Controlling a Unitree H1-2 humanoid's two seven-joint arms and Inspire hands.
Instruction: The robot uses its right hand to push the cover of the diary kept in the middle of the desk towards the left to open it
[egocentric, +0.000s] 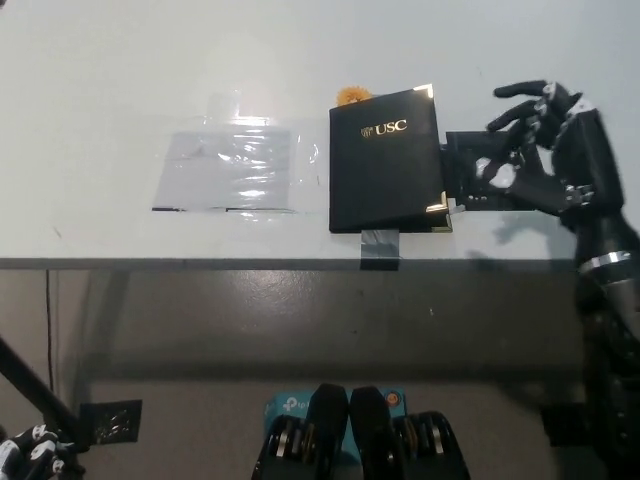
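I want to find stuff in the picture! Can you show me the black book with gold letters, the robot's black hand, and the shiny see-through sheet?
diary (385, 165), head view, middle of its closed black cover.
right hand (535, 150), head view, middle of the open hand.
clear plastic sheet (232, 170), head view, centre of its glossy surface.

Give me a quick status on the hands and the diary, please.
Right hand open, over the black patch right of the diary. Left hand low at bottom left, state unclear. Diary closed, cover untouched. Nothing between hand and cover.
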